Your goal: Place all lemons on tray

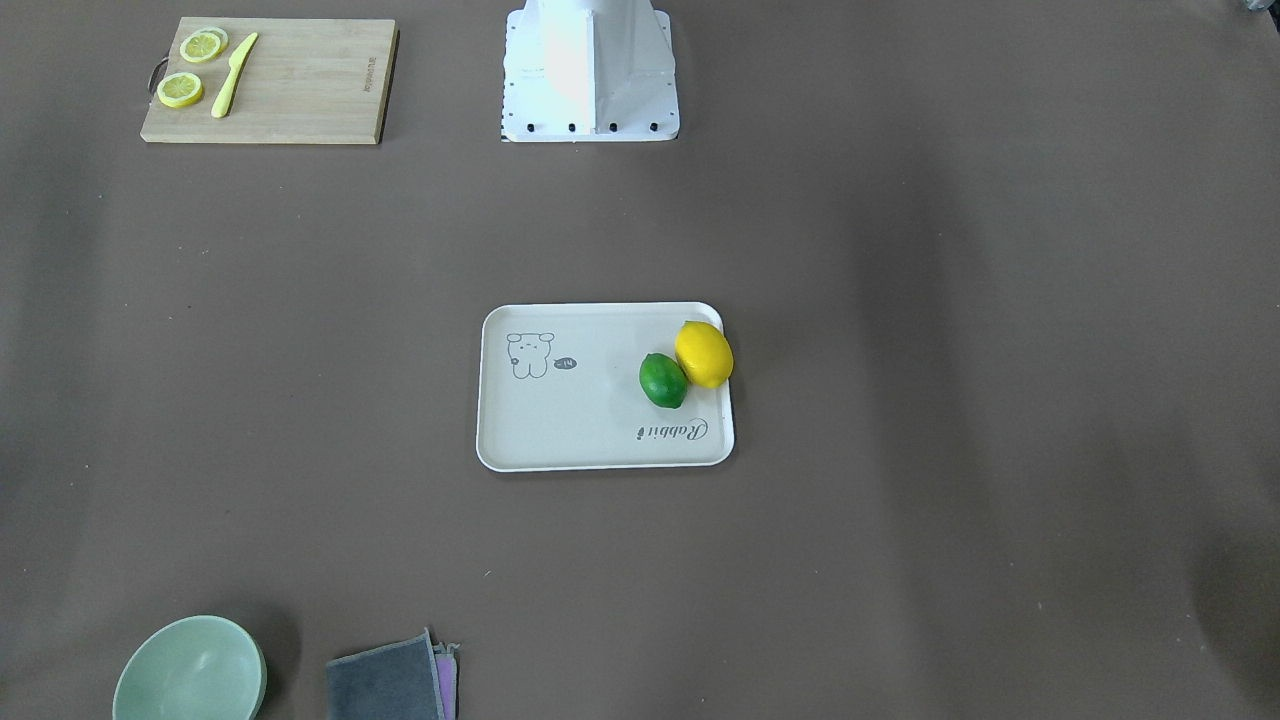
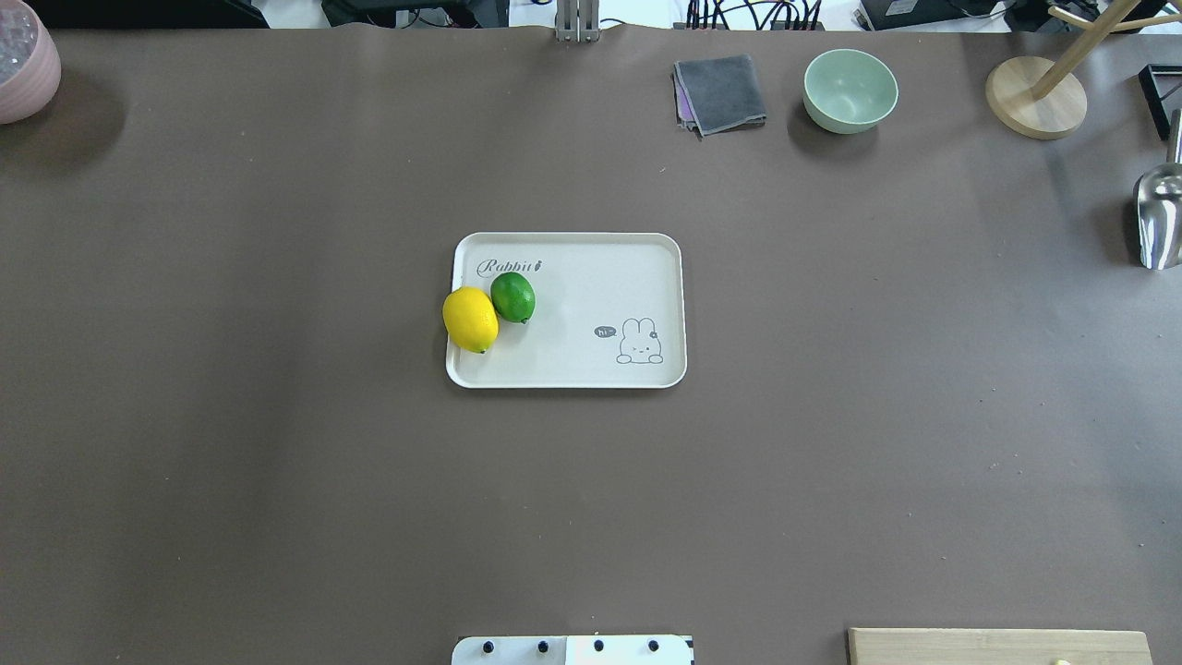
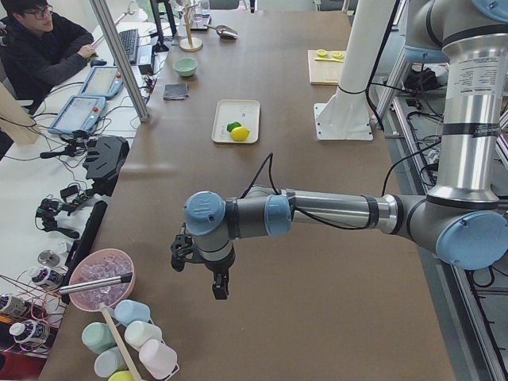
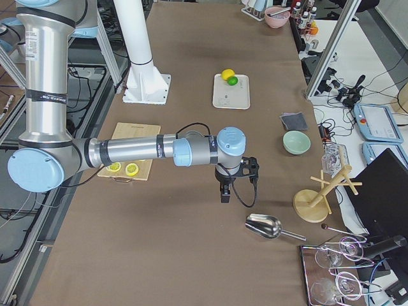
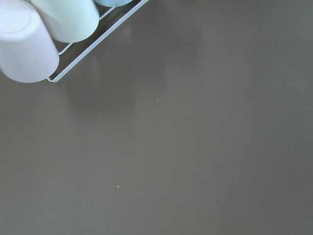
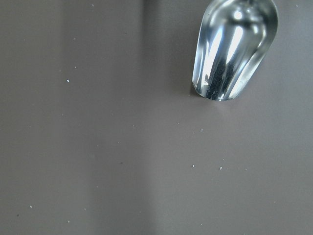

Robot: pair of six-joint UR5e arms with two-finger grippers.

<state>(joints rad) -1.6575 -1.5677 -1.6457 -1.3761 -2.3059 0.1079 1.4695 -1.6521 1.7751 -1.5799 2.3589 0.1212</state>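
Brown desk (image 2: 277, 508) in your lab, tray (image 2: 591, 277) at its centre, yellow lemon (image 2: 470, 320) and green lemon (image 2: 512, 296) touching on the tray's left end, left gripper (image 3: 221, 292) and right gripper (image 4: 224, 195) over opposite desk ends, you cannot tell how open.

overhead and front views face each other over the tray (image 2: 572, 277) — wrist cameras stare straight down, close.
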